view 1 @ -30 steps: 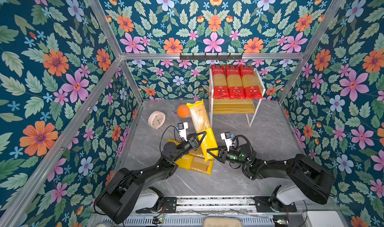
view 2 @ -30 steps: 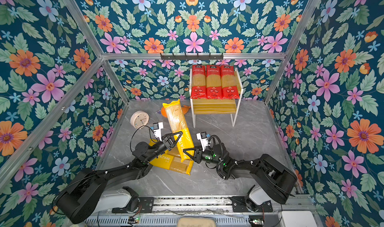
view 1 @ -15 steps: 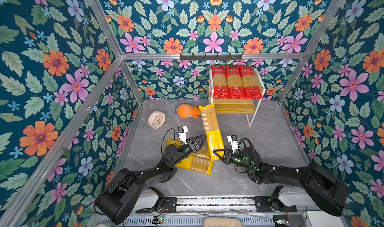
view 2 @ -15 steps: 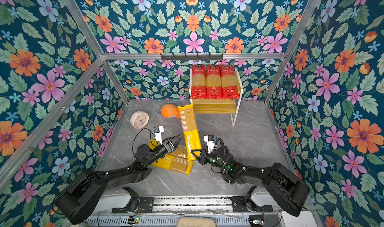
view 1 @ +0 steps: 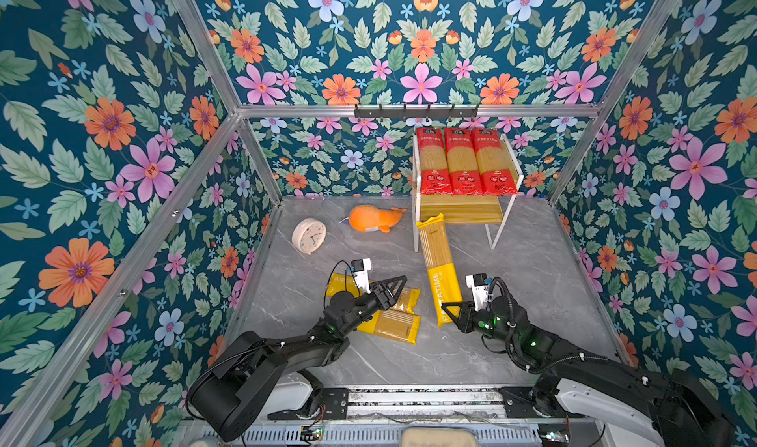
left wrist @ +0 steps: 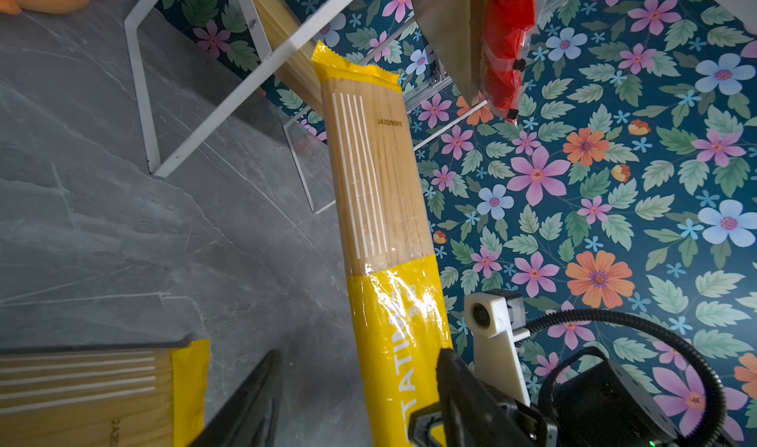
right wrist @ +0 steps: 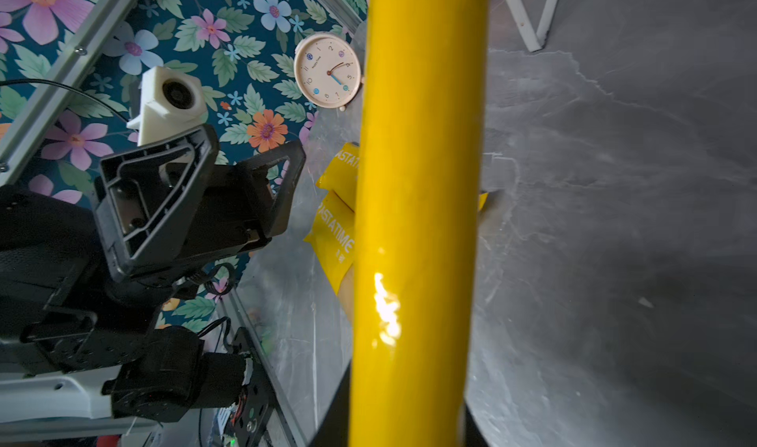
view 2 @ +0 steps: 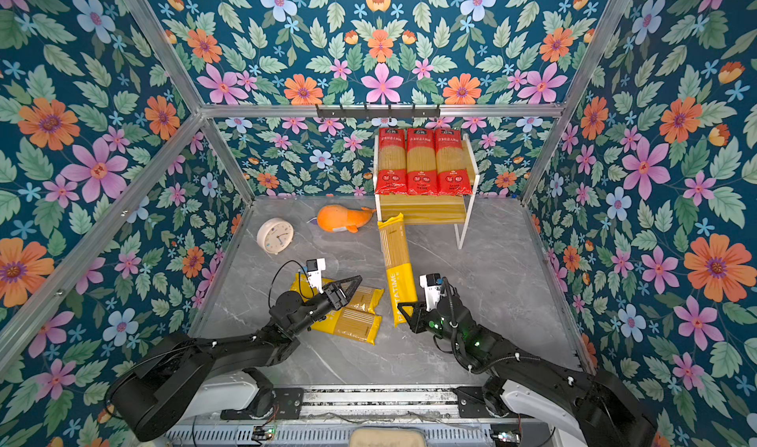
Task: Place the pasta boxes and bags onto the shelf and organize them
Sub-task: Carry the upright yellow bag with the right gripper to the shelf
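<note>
Snagging is our concern: the right gripper [view 1: 450,313], clamped on the near end of the yellow pack [view 1: 438,256], holds its far tip at the near-left leg [view 1: 416,236] of the shelf [view 1: 471,213], which could jam it; the left gripper [view 1: 395,289] hangs open over two packs [view 1: 393,326].

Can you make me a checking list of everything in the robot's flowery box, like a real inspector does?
Surface: grey marbled tabletop, no spills seen.
Job's things: three red-ended packs side by side on the top tier of the shelf; one yellow pack held off the tabletop, far end at the lower tier's front; two yellow packs lying on the tabletop.
Clutter: orange whale toy and round clock, both on the tabletop.
Grippers: left gripper open above the two lying packs; right gripper shut on the held pack's printed end.
Cables: black loop at the left wrist, ribbed hose on the right arm; no snag seen.
Surroundings: flowery walls, black hook rail above the shelf.
</note>
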`<move>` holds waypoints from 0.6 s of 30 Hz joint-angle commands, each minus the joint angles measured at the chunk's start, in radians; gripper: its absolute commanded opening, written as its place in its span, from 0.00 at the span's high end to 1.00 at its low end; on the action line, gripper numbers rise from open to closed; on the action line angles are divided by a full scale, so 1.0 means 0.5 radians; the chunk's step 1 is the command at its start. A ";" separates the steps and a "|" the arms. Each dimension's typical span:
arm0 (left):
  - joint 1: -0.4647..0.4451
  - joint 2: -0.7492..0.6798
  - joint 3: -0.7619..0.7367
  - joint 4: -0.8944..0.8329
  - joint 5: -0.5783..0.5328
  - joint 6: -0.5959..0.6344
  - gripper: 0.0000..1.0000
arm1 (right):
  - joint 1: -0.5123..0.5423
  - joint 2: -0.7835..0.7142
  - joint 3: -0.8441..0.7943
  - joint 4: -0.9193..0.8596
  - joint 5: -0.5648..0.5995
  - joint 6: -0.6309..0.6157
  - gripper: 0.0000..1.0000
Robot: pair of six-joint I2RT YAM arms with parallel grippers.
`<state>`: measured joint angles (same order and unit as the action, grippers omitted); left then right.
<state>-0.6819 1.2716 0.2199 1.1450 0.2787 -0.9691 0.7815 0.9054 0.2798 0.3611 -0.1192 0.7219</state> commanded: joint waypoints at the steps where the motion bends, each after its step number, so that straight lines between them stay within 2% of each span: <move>1: -0.034 0.027 0.020 -0.032 -0.063 0.054 0.38 | -0.050 -0.107 0.010 0.053 0.100 -0.127 1.00; 9: -0.086 0.107 0.051 -0.034 -0.089 0.068 0.38 | -0.396 -0.034 0.205 -0.001 -0.095 -0.183 1.00; 12: -0.116 0.113 0.048 -0.048 -0.114 0.079 0.38 | -0.536 0.129 0.358 0.028 -0.200 -0.191 1.00; 18: -0.170 0.084 0.009 -0.093 -0.187 0.097 0.38 | -0.716 0.642 0.816 0.082 -0.372 -0.132 1.00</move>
<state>-0.7612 1.3216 0.2302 1.0981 0.2100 -0.9382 0.4465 1.1625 0.6067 0.2211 -0.2428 0.6720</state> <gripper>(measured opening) 0.624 0.201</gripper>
